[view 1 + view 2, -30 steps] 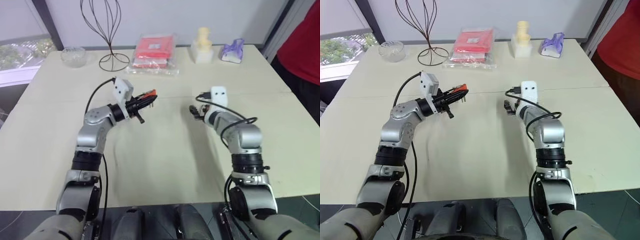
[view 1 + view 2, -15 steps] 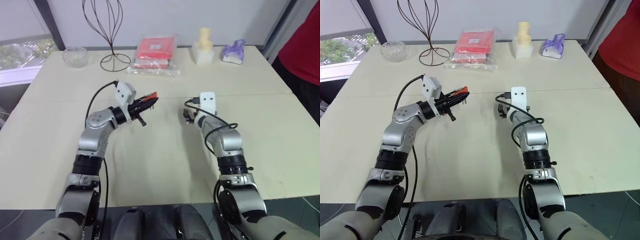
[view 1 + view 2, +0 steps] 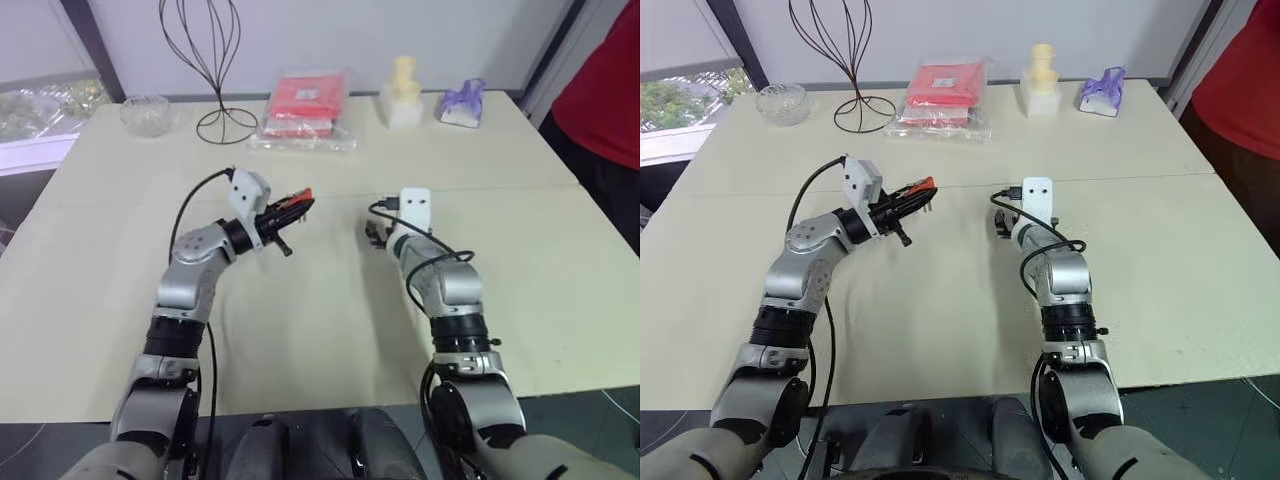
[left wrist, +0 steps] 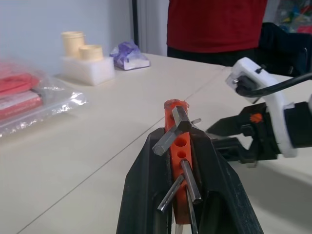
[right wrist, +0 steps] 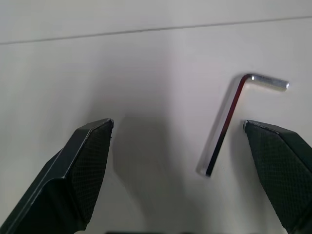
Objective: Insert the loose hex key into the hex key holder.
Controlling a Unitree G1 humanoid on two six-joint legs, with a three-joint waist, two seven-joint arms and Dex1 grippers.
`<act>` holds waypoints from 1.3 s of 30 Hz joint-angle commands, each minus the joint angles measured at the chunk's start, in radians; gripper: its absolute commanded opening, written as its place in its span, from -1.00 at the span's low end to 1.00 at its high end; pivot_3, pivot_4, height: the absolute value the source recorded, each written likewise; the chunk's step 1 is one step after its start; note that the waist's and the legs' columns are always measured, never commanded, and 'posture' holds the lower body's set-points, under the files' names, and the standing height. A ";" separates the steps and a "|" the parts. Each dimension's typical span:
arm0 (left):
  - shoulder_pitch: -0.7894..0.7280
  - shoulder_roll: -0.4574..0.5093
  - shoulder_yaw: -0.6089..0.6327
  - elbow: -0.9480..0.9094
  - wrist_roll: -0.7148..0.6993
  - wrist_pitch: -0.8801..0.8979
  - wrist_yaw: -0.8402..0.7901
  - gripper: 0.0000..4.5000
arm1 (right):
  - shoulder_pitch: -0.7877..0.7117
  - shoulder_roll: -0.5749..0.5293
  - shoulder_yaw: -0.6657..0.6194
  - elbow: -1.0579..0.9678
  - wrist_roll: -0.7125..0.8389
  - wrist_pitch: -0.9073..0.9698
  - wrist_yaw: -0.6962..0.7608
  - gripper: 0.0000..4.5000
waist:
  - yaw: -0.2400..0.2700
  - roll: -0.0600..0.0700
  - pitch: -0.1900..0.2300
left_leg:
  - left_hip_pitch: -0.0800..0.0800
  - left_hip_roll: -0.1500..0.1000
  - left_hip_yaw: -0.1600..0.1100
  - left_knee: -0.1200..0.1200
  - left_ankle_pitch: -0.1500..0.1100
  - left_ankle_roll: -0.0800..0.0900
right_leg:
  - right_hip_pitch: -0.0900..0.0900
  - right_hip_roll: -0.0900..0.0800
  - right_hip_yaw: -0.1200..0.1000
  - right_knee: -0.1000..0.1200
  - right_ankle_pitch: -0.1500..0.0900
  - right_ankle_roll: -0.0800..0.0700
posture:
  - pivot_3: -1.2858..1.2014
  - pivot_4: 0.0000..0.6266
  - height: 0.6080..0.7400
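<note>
My left gripper is shut on the hex key holder, a red-orange block with a few short grey keys sticking out, held a little above the table. The loose hex key, a thin L-shaped metal rod, lies flat on the cream table. My right gripper hangs low over it, open, with the rod between its black fingers and close to one fingertip. Neither finger touches the rod. In the left wrist view the right gripper shows just beyond the holder.
Along the table's far edge stand a wire stand, a glass bowl, a red packet in clear plastic, a cream object on a white block and a purple bundle. A person in red stands at the far right.
My right gripper has sunk a little toward the table and its elbow has swung inward. The left gripper and the holder have stayed where they were.
</note>
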 commanded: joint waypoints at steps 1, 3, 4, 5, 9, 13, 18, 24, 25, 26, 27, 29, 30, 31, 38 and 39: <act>-0.006 -0.002 -0.003 -0.017 -0.005 -0.029 0.004 -1.00 | -0.028 -0.013 -0.019 0.143 -0.019 -0.060 -0.014 0.97 | -0.003 0.000 0.000 | 0.000 0.000 0.000 0.000 0.000 0.000 | 0.000 0.000 0.000 0.000 0.000 0.000 | 0.03 -0.52 1.00; 0.002 -0.005 -0.005 -0.020 -0.003 -0.033 0.008 -1.00 | -0.050 -0.021 -0.026 0.219 -0.020 -0.096 -0.018 0.97 | -0.005 -0.001 -0.002 | 0.001 0.000 0.000 0.000 0.000 0.000 | 0.001 0.000 0.000 0.000 0.000 0.000 | 0.03 -0.52 1.00; 0.005 -0.006 -0.006 -0.024 -0.002 -0.033 0.010 -1.00 | -0.058 -0.023 -0.032 0.246 -0.017 -0.107 -0.019 0.97 | -0.006 -0.002 -0.003 | 0.001 0.000 0.000 0.000 0.000 0.000 | 0.001 0.000 0.000 0.000 0.000 0.000 | 0.03 -0.52 1.00; 0.008 -0.007 -0.006 -0.027 -0.002 -0.032 0.013 -1.00 | -0.066 -0.025 -0.038 0.270 -0.013 -0.117 -0.019 0.97 | -0.007 -0.002 -0.003 | 0.001 0.000 -0.001 0.000 0.000 0.000 | 0.002 0.000 0.000 0.000 0.000 0.000 | 0.03 -0.52 1.00; 0.018 -0.010 -0.006 -0.039 -0.004 -0.030 0.024 -1.00 | -0.101 -0.037 -0.058 0.353 0.002 -0.149 -0.016 0.61 | -0.006 -0.004 -0.005 | 0.002 0.000 -0.002 0.000 0.000 0.000 | 0.003 0.000 -0.001 0.000 0.000 0.000 | 0.03 -0.52 1.00; 0.026 -0.008 -0.003 -0.045 -0.008 -0.030 0.030 -1.00 | -0.112 -0.043 -0.056 0.370 -0.001 -0.153 -0.011 -0.30 | -0.009 -0.004 -0.006 | 0.002 0.000 -0.002 0.000 0.000 0.000 | 0.004 0.000 -0.001 0.000 0.000 0.000 | 0.03 -0.52 1.00; 0.022 -0.008 -0.002 -0.034 -0.009 -0.033 0.029 -1.00 | -0.115 -0.038 -0.057 0.387 0.003 -0.154 -0.010 -0.97 | -0.012 -0.004 -0.006 | 0.003 0.001 -0.002 0.000 0.000 0.000 | 0.004 0.001 -0.001 0.000 0.000 0.000 | 0.03 -0.52 1.00; -0.012 0.014 -0.001 0.011 -0.020 -0.027 -0.028 -1.00 | -0.144 -0.055 -0.063 0.276 0.051 -0.256 0.101 -0.97 | -0.011 -0.004 -0.006 | 0.003 0.001 -0.001 0.000 0.000 0.000 | 0.004 0.001 -0.001 -0.001 0.000 0.000 | 0.03 -0.52 1.00; -0.030 0.026 0.000 0.034 -0.024 -0.025 -0.054 -1.00 | -0.156 -0.063 -0.054 0.236 0.070 -0.303 0.171 -0.97 | -0.012 -0.003 -0.006 | 0.003 0.001 -0.001 -0.001 0.000 0.000 | 0.003 0.001 0.000 -0.001 0.000 0.000 | 0.03 -0.52 1.00; -0.049 0.036 0.000 0.058 -0.028 -0.021 -0.082 -1.00 | -0.163 -0.072 -0.045 0.192 0.094 -0.343 0.245 -0.97 | -0.012 -0.002 -0.005 | 0.002 0.001 -0.001 -0.001 0.000 0.000 | 0.002 0.001 0.000 0.000 0.000 0.000 | 0.03 -0.52 1.00; -0.073 0.045 0.001 0.087 -0.034 -0.015 -0.114 -1.00 | -0.169 -0.072 -0.056 0.140 0.148 -0.358 0.325 -0.97 | -0.013 -0.001 -0.004 | 0.001 0.001 -0.001 -0.001 0.000 0.000 | 0.001 0.001 0.000 0.000 0.000 0.000 | 0.03 -0.52 1.00; -0.121 0.058 0.005 0.150 -0.047 -0.008 -0.171 -1.00 | -0.179 -0.060 -0.098 0.057 0.272 -0.331 0.434 -0.97 | -0.013 0.000 -0.004 | 0.000 0.000 0.000 -0.001 0.000 0.000 | -0.001 0.001 0.000 0.000 0.000 0.000 | 0.03 -0.52 1.00; -0.152 0.063 0.009 0.188 -0.057 0.000 -0.201 -1.00 | -0.184 -0.050 -0.133 0.010 0.364 -0.288 0.477 -0.97 | -0.012 0.000 -0.004 | -0.001 0.000 -0.001 -0.001 0.000 0.000 | -0.001 0.001 -0.001 0.000 0.000 0.000 | 0.03 -0.52 1.00; -0.181 0.067 0.012 0.219 -0.069 0.013 -0.230 -1.00 | -0.187 -0.045 -0.161 -0.025 0.440 -0.245 0.506 -0.97 | -0.010 0.000 -0.004 | -0.001 0.001 -0.001 -0.002 0.000 0.000 | -0.001 0.001 -0.001 0.000 0.000 0.000 | 0.03 -0.52 1.00; -0.353 0.067 0.035 0.367 -0.169 0.151 -0.415 -1.00 | -0.189 0.015 -0.268 -0.144 0.760 -0.107 0.525 -0.97 | -0.010 0.000 -0.004 | -0.001 0.000 -0.003 -0.001 0.000 0.000 | 0.001 0.000 -0.002 -0.003 0.000 0.000 | 0.03 -0.52 1.00; -0.373 0.064 0.040 0.383 -0.179 0.164 -0.429 -1.00 | -0.186 0.023 -0.265 -0.156 0.775 -0.103 0.524 -0.97 | -0.010 0.000 -0.004 | -0.001 0.000 -0.002 -0.002 0.000 0.000 | 0.001 0.000 -0.002 -0.003 0.000 0.000 | 0.03 -0.52 1.00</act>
